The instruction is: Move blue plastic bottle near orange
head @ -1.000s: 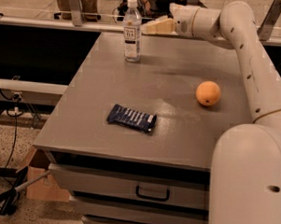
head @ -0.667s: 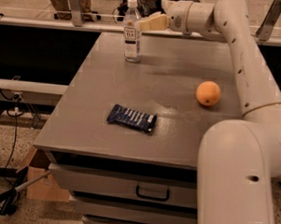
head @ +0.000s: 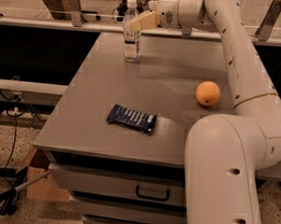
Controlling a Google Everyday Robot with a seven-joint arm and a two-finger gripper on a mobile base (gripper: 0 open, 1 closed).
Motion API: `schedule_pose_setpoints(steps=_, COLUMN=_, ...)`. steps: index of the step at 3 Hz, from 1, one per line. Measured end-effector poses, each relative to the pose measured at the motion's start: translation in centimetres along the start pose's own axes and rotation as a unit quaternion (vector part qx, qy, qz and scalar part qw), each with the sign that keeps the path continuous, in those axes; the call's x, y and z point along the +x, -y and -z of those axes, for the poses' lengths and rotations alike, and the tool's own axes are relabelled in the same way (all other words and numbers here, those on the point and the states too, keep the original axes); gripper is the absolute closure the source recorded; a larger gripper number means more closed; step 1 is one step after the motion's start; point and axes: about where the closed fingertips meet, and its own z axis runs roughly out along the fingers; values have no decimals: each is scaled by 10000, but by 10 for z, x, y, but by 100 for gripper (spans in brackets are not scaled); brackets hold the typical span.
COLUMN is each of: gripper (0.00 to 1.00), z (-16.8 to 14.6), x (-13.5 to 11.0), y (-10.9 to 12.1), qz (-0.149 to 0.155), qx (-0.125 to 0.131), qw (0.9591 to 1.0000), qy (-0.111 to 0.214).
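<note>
The clear plastic bottle [head: 131, 34] with a white cap and white label stands upright at the far left part of the grey table [head: 98, 107]. The orange [head: 207, 93] lies on the table's right side, well apart from the bottle. My gripper [head: 137, 24] reaches in from the right at the far end of the table, its pale fingers at the bottle's upper part, just right of the neck. I cannot tell whether it touches the bottle.
A flat dark blue snack wrapper [head: 132, 118] lies at the table's front middle. My white arm [head: 236, 57] sweeps along the table's right side. Drawers [head: 151, 193] sit under the table front. A rail [head: 51, 22] runs behind the table.
The gripper has moved left along the far edge, from right of the bottle to the bottle's neck. Bottle, orange and wrapper have stayed in place.
</note>
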Motion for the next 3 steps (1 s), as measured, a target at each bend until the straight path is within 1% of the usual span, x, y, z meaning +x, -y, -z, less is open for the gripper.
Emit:
schedule_pose_setpoints(steps=1, gripper=0, z=-19, x=1, y=-14, qz=12, qx=-148, qw=9996, qy=-224)
schedule_pose_setpoints(steps=2, gripper=18, z=-35, x=3, y=-15, qz=-15, qx=-98, qw=9995, qy=-289)
schedule_pose_setpoints(steps=3, gripper=41, z=-41, x=5, y=-14, qz=-9, qx=-38, qw=9995, qy=-314)
